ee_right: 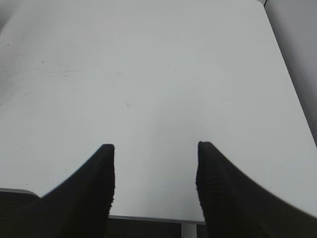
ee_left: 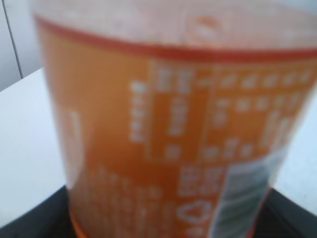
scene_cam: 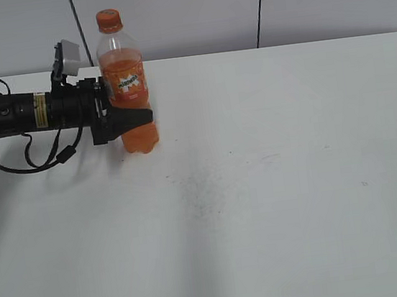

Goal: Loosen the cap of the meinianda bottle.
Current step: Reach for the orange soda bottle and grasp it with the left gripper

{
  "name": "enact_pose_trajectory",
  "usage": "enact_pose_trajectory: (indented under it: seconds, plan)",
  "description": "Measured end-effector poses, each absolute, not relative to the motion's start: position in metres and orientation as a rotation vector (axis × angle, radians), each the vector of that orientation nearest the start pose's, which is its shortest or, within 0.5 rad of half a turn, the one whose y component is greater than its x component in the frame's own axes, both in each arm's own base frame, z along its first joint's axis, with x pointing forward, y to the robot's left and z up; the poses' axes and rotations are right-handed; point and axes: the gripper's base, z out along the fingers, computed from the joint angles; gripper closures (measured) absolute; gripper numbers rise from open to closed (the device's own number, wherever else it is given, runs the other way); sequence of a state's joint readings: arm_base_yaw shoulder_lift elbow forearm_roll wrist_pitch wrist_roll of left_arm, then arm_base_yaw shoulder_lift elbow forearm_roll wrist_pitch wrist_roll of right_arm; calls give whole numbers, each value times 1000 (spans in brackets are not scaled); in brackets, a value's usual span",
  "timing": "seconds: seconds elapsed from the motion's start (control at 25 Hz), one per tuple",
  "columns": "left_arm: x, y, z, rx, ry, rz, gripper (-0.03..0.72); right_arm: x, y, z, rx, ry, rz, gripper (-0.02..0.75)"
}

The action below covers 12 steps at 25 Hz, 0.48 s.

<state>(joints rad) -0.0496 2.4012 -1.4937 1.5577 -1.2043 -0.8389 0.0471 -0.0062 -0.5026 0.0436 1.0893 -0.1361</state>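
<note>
Left hand (scene_cam: 131, 120): reaches in level from the left of the exterior view, its dark fingers set round the lower body of the meinianda bottle (scene_cam: 128, 92); one finger crosses the front of the bottle just under the label. Whether the fingers press the plastic or stand just off it cannot be told.
Left hand, wrist view: the bottle (ee_left: 168, 134) fills nearly the whole picture, blurred, its orange label with white print right in front; only dark edges of the fingers show at the bottom corners.
Meinianda bottle: upright between the left hand's fingers, its base on the white counter (scene_cam: 277, 197), orange drink up to the shoulder.
Cap (scene_cam: 108, 19): orange, seated on the bottle's neck, well above the left hand and untouched by either hand.
Right hand (ee_right: 156, 168): spread, its two dark fingers apart with nothing between them, hanging over bare counter (ee_right: 148, 74); it does not show in the exterior view.
Behind the left hand: grey wall panels beyond the counter's far edge.
</note>
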Motion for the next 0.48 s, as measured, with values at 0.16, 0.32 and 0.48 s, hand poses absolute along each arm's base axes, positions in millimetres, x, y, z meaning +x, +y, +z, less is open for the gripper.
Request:
enact_pose_trajectory:
  seconds: [0.16,0.32,0.48]
  plan:
    - [441,-101,88,1164,1565,-975,202,-8,3,276,-192,2054,-3,338]
    - [441,-99,82,1159,1578,-980,206,-8,3,276,-192,2054,-3,338]
    - [441,-99,81,1159,1581,-982,211,-8,3,276,-192,2054,-3,338]
